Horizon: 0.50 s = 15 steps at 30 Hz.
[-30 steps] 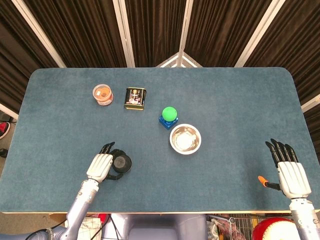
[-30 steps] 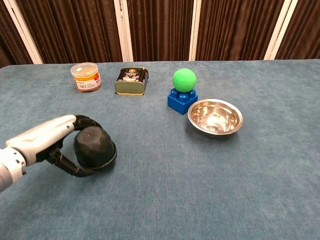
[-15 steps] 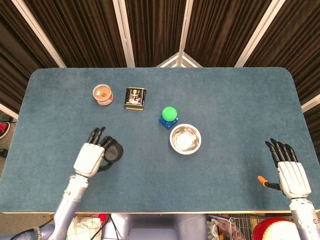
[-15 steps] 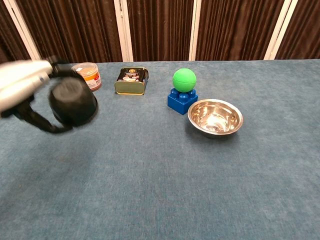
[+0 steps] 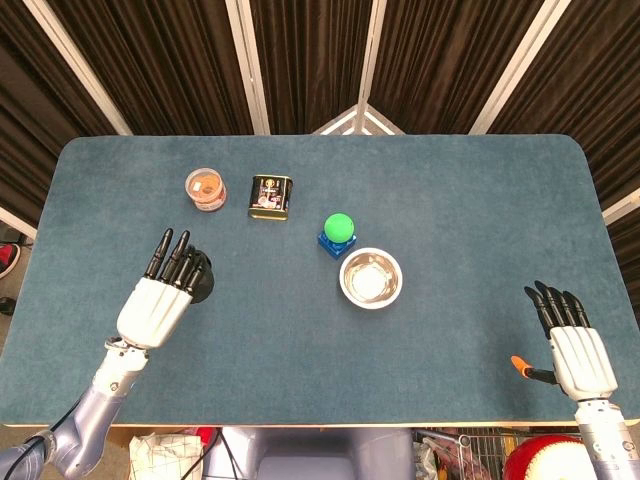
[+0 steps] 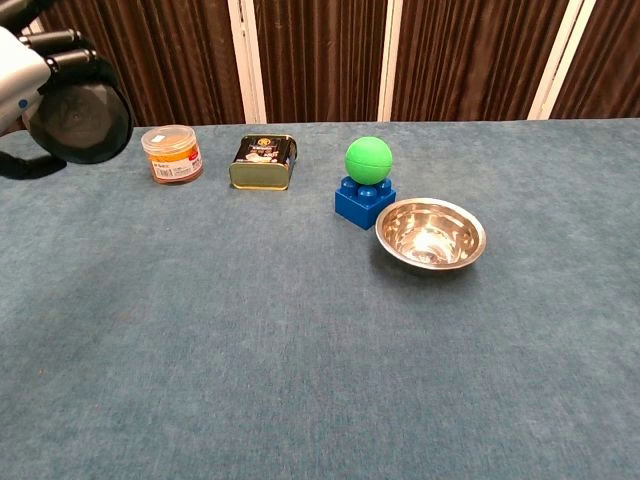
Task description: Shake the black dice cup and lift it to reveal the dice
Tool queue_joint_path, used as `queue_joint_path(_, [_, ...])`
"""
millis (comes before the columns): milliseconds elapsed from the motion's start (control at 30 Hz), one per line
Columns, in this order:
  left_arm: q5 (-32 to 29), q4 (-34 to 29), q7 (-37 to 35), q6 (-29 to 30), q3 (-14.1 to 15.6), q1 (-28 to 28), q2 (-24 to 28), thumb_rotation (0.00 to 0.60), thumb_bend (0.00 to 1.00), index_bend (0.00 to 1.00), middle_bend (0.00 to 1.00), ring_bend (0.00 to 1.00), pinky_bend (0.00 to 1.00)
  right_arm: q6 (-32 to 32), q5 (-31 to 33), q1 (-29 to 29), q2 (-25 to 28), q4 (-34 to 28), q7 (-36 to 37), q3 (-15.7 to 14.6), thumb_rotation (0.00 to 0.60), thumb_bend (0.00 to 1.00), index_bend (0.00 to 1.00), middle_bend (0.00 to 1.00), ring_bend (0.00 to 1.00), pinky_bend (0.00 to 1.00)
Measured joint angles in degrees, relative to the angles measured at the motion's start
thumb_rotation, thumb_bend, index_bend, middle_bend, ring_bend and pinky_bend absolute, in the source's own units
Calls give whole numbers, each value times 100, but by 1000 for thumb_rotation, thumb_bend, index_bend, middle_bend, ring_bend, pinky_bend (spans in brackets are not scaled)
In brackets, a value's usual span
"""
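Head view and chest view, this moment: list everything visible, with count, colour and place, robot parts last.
black dice cup: one, black, lifted off the table, far left, in the left hand
jar: one, orange with clear lid, far left of table
tin: one, gold and black, right of the jar
ball: one, green, on the block
block: one, blue, table centre
bowl: one, steel, right of the block
table: one, blue cloth
left hand: one, grips the cup
right hand: one, fingers apart, right edge

A blue felt-covered worktop (image 5: 450, 190) with rounded corners stands before dark brown pleated curtains (image 6: 320, 60) divided by slanting white metal posts (image 5: 245, 60).
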Motion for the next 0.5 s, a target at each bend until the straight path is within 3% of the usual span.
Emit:
queue_joint_path(100, [-600,-663,-750,-333,-4,37,95,600,380,384,440,19,25,-66,39,44,-31,58,13,23,600,185,31,0,13,0])
queue_joint_path(267, [-1975,-2285,-2631,-1438,-121,-27,569,600,380,384,436,19,18,-56,13,44,-55,86,17,13,600,185,31,0,13,0])
queue_joint_path(500, [-3392,-3244,-5696,-3698,-567,-250,1477,600,380,386,437,19,19,-21,-9,24,-49,59,-8,-4,600,185,32,0,13,0])
